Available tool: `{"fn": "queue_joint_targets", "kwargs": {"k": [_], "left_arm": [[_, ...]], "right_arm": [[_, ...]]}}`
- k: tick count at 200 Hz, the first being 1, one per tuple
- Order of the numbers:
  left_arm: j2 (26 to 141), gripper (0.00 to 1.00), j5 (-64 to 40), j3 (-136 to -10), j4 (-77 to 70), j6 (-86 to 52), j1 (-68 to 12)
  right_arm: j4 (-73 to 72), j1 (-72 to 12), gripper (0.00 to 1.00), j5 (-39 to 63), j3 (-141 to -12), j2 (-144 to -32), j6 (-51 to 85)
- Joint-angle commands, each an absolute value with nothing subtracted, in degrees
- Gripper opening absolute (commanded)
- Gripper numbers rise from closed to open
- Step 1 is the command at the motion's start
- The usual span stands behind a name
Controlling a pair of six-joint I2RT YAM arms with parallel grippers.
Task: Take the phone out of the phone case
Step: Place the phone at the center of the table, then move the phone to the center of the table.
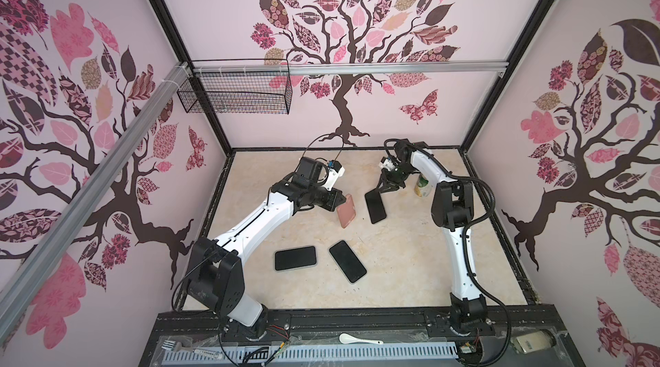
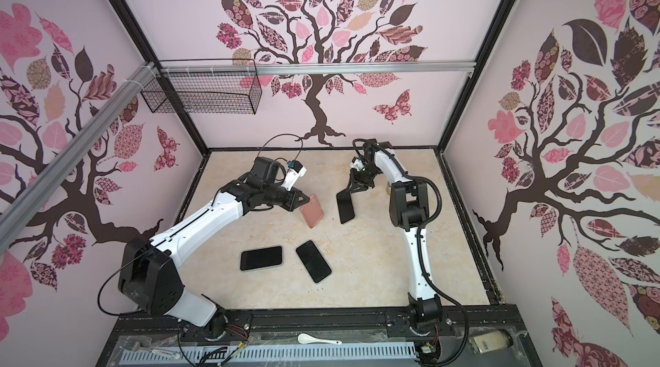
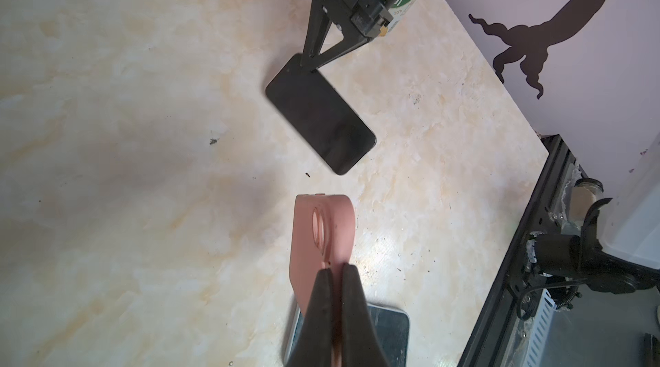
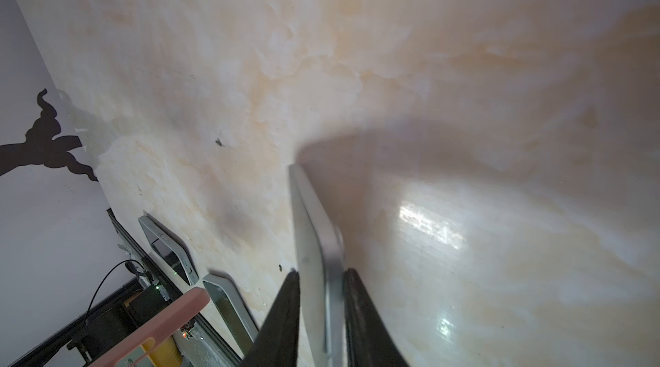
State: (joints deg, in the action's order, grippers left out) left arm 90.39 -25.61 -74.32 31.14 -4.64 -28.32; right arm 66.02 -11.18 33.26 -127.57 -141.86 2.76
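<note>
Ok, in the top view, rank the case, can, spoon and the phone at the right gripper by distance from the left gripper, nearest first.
1. Case, gripped in the left gripper.
2. Phone, beside it, at the right gripper.
3. Can, farther right, by the right arm.
4. Spoon, on the front ledge.

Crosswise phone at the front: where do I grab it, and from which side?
Crosswise phone: probably pinch across its long edges near the end toward the left arm, from straight above. It lies flat, and the angled phone sits close to its other end.
</note>
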Motion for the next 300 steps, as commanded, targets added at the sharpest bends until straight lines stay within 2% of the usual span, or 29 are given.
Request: {"fn": "queue_joint_targets", "kwargs": {"k": [1,49,83,108,143,163,169,230,300], "left_arm": [[94.01,0.0,-26.21,-77.63,28.85,-5.18,-28.3],[98.3,0.0,-24.61,-80.24,28.79,-5.02,-28.21],[92.6,0.0,-22.29,-75.92,25.03,-6.17,-27.59],[85.96,0.0,-24.46,-70.0,19.11,-9.28,-24.34],[77.77,0.0,-28.14,-62.62,14.82,-13.08,-18.4],[74.11,0.0,-29.47,-59.33,14.19,-14.35,-16.41],[73.25,0.0,-29.66,-58.54,14.27,-14.5,-16.08],[67.11,0.0,-28.95,-51.61,13.66,-16.36,-15.21],[66.7,0.0,-29.49,-49.92,12.26,-17.49,-14.89]], "right_arm": [[67.57,-11.23,0.25,34.27,-130.1,-144.33,3.08],[67.79,-11.33,0.24,32.6,-131.0,-143.15,3.5],[61.44,-12.92,0.31,26.26,-125.05,-134.91,6.86],[54.63,-16.56,0.45,18.83,-115.87,-127.8,8.79],[42.89,-21.86,0.69,9.42,-100.72,-119.31,11.68],[39.4,-23.43,0.95,6.83,-96.0,-117.89,12.57],[39.16,-23.75,0.99,6.33,-95.35,-117.88,12.44],[39.46,-25.77,1.0,0.05,-94.75,-120.49,10.18],[40.5,-26.82,1.0,1.86,-95.93,-123.5,7.03]]}}
